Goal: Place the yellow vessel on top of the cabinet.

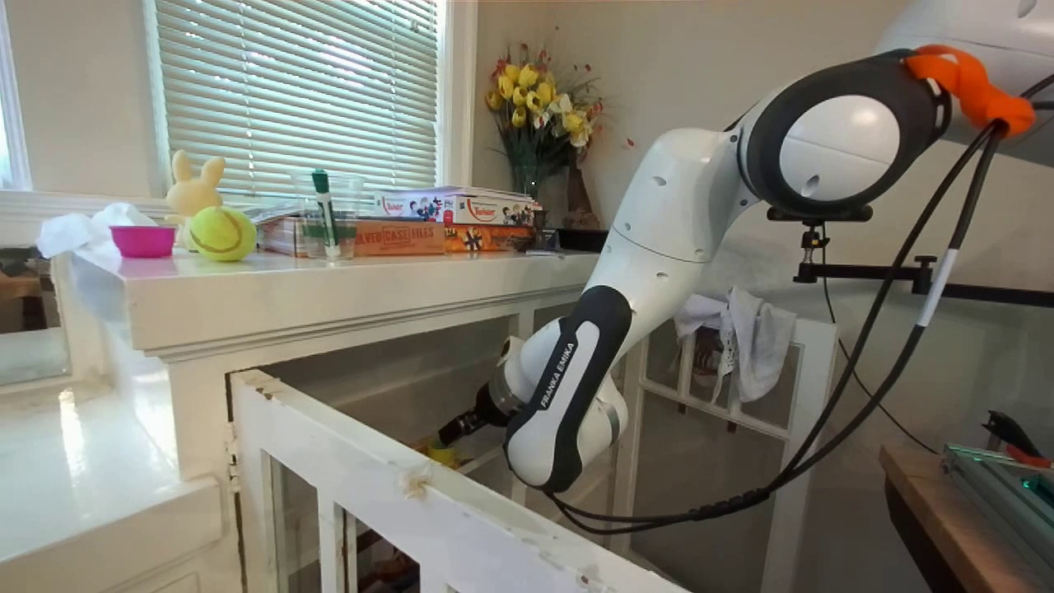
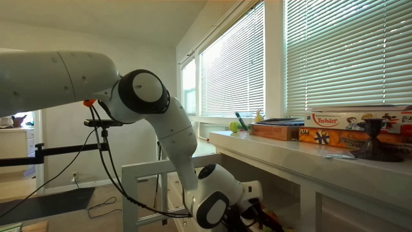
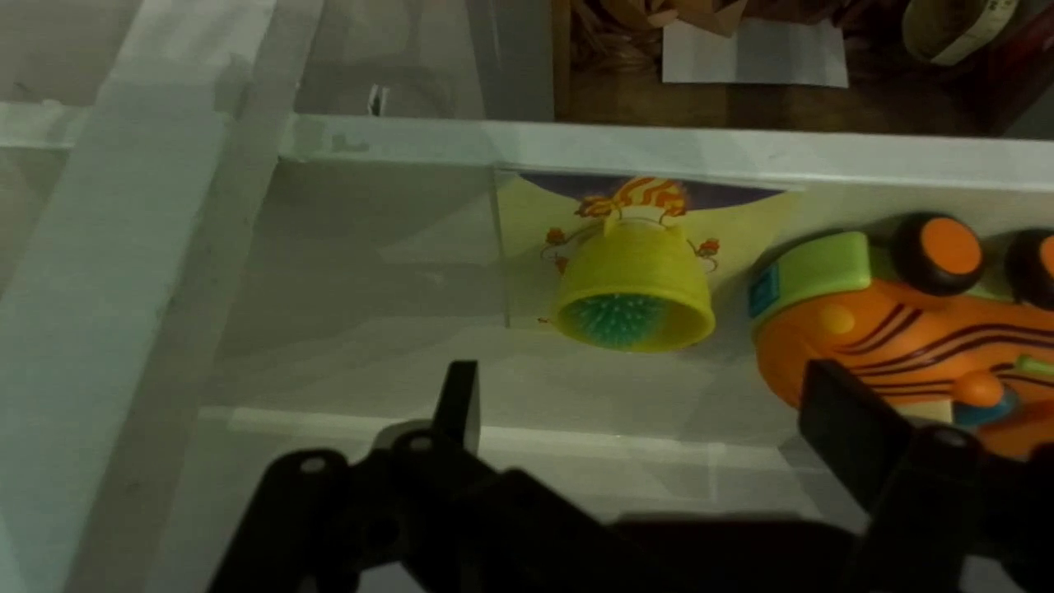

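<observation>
The yellow vessel (image 3: 634, 276) stands on a shelf inside the cabinet, with a teal spiky ball inside it. It also shows, partly hidden, behind the open door in an exterior view (image 1: 445, 455). The cream-white cabinet (image 1: 346, 284) has a wide flat top and an open front; it shows in both exterior views (image 2: 276, 153). My gripper (image 3: 638, 379) is open and empty, its fingers wide apart. The vessel lies just beyond the fingertips, roughly centred between them in the wrist view. The gripper (image 1: 449, 434) reaches into the cabinet; its fingertips are partly hidden in the exterior views.
An orange-green toy vehicle (image 3: 906, 329) lies beside the vessel, near the right finger. A picture card (image 3: 527, 247) lies by the vessel. The open cabinet door (image 1: 395, 469) stands before the arm. Game boxes (image 1: 486, 210), a tennis ball (image 1: 222, 234) and a pink cup (image 1: 142, 241) occupy the top.
</observation>
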Motion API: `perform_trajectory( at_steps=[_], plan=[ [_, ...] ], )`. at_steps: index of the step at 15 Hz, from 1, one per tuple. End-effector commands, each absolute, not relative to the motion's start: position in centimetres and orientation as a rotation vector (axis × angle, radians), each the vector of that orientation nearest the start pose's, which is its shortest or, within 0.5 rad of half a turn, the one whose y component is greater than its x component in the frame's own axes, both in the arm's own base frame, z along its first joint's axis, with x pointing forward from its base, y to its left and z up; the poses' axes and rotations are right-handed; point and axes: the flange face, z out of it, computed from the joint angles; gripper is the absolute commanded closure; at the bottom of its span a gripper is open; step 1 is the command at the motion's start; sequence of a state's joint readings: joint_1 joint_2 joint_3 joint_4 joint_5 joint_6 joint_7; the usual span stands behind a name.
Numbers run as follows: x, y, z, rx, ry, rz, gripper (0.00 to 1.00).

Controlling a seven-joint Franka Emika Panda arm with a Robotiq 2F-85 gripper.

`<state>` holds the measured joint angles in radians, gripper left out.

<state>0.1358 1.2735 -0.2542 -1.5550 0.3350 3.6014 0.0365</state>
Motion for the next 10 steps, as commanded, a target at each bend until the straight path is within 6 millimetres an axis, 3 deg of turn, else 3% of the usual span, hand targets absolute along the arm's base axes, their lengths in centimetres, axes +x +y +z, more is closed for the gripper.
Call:
perform_trajectory(
  at_steps=[1,10],
  plan=[
    [68.3,-8.3,0.6,-3.096,0.309,-1.338,0.00],
    [71.1,-9.5,-1.6,-3.166,0.260,-1.242,0.00]
  ],
)
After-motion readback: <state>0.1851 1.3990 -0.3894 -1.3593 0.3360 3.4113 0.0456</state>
